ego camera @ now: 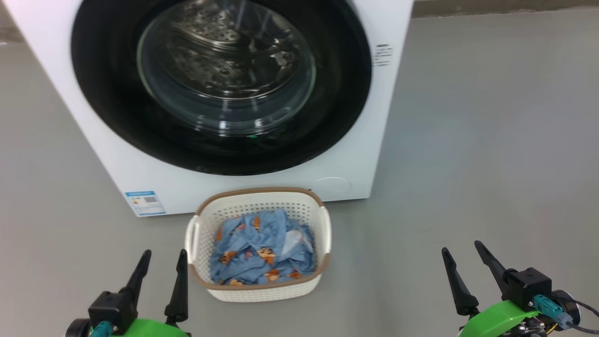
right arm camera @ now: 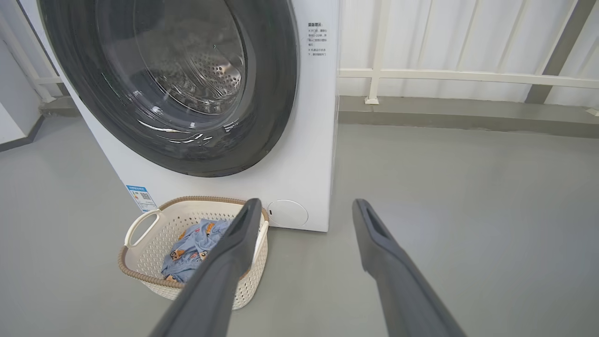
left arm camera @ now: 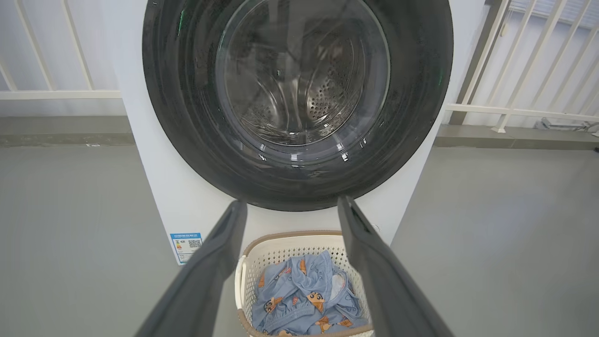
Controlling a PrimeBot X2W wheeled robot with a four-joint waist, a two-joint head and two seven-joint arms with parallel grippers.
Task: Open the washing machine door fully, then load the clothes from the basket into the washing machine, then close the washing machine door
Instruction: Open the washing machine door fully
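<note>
Washing machine (ego camera: 112, 154) stands on the grey floor (ego camera: 468, 140). The washing machine door (ego camera: 107, 103) is shut flat against the front, and the steel drum shows through its glass. Blue sticker (ego camera: 145, 202) sits at the front's lower left corner, round flap (ego camera: 332, 185) at the lower right.

The basket (ego camera: 262, 292) is on the floor just in front of the machine's bottom edge, below the door, upright. The clothes (ego camera: 262, 252) lie crumpled inside it, blue with orange figures.

Left gripper (ego camera: 165, 252) hovers just left of the basket, jaws wide, holding nothing. Right gripper (ego camera: 460, 246) hangs well to the basket's right over bare floor, jaws wide, holding nothing.
</note>
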